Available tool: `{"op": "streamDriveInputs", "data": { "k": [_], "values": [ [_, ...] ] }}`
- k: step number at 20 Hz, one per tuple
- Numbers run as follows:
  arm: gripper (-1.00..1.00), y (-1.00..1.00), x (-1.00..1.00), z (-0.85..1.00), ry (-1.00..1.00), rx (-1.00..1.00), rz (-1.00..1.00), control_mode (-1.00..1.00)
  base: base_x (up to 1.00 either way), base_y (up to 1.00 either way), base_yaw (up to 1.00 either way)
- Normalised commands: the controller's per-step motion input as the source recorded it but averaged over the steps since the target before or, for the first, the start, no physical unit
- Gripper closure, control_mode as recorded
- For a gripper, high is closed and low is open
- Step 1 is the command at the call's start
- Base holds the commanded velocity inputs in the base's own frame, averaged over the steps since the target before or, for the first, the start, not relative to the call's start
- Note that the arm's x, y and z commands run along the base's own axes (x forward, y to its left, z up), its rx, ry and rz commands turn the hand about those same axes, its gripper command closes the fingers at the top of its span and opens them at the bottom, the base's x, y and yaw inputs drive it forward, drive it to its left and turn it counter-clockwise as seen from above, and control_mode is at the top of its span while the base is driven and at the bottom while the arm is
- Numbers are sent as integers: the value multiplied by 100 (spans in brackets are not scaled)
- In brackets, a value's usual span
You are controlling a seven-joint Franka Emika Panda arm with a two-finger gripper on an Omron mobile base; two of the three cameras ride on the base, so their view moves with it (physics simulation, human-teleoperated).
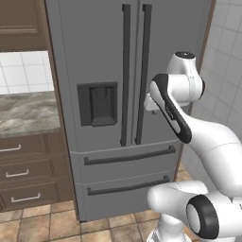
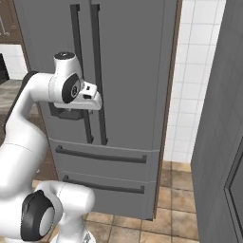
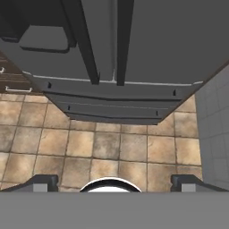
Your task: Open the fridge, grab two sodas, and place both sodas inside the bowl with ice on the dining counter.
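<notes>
Fridge (image 1: pixel 108 94): a tall grey French-door fridge is seen standing shut, right of the brown drawers (image 1: pixel 23 172) and left of the white tiled wall (image 1: pixel 227 56).
Door handles (image 1: pixel 135 71): two long dark bars are set just beside the centre seam of the fridge, running upright; in the hand view their lower ends (image 3: pixel 105 53) are seen above the fridge drawers.
Dispenser recess (image 1: pixel 98 104): set in the fridge's left door, left of the handles.
Gripper (image 3: pixel 114 181): held in front of the fridge's centre seam, looking down the front toward the tan floor tiles (image 3: pixel 112 143); the fingers are spread wide, with nothing between them.
Handling: the door is judged heavy, rigid and held by a seal, so a steady pull is called for.
Hold: a bar handle is best taken across its width, mid-length or lower, since its smooth surface may slip.
Sodas: judged to be inside the shut fridge.
</notes>
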Motion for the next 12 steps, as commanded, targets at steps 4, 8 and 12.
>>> {"op": "streamDriveInputs", "data": {
  "k": [4, 8, 12],
  "values": [
    [-100, -2, 6, 0, -7, 4, 0, -100, 0, 0, 0],
    [-100, 10, 58, 27, -23, 9, 0, -100, 0, 0, 0],
    [-100, 34, 74, 40, -18, 4, 0, -100, 0, 0, 0]
  ]
}}
